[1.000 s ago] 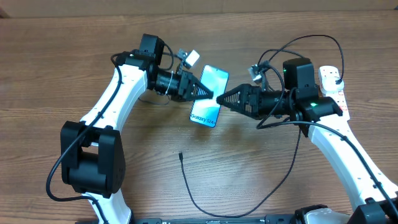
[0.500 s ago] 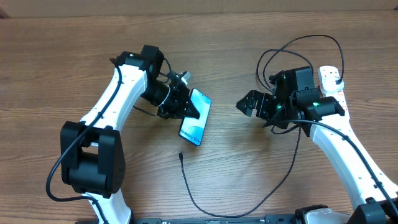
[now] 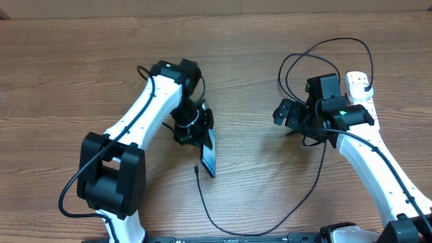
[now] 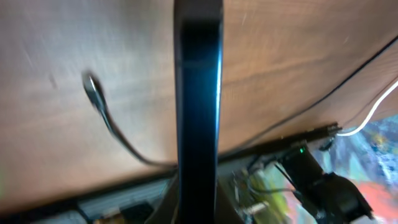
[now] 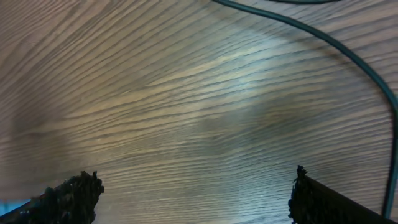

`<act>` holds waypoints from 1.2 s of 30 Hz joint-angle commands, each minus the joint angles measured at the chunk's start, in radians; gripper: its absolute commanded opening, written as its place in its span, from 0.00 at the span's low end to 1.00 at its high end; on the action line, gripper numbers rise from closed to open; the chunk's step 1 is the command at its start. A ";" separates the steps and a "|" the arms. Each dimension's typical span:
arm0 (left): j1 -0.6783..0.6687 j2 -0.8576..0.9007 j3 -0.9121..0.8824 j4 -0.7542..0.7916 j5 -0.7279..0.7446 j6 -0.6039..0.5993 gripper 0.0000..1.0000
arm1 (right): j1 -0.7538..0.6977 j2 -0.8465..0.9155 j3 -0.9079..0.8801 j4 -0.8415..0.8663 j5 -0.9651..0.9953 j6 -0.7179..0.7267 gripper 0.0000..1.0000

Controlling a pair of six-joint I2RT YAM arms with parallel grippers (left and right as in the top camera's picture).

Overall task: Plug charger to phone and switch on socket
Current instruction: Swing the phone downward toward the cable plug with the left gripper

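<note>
Pinches the phone (image 3: 210, 155) in the left hand (image 3: 200, 137), turned on edge, so that the wrist view catches only a thin dark side with a blue sheen (image 4: 198, 93). Leaves the charger (image 3: 196, 170) on the bench (image 3: 67, 67), its small tip just below that hand and beside the phone's lower end, not joined to it, cable trailing off across the wood. Holds the right hand (image 3: 284, 113) spread wide, nothing between its fingers (image 5: 74, 193), well apart from the phone. Places the socket (image 3: 360, 90) behind the right hand, toward the bench's edge.
</note>
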 commanded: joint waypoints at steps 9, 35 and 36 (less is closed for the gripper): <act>-0.034 -0.022 0.018 -0.212 0.342 -0.086 0.04 | -0.002 0.004 0.004 0.002 0.028 0.015 1.00; -0.112 -0.023 0.018 -0.277 0.470 -0.105 0.04 | -0.002 0.004 0.004 0.002 0.028 0.015 1.00; -0.115 -0.023 0.018 -0.278 0.470 -0.104 0.04 | -0.002 0.004 0.004 0.002 0.028 0.014 1.00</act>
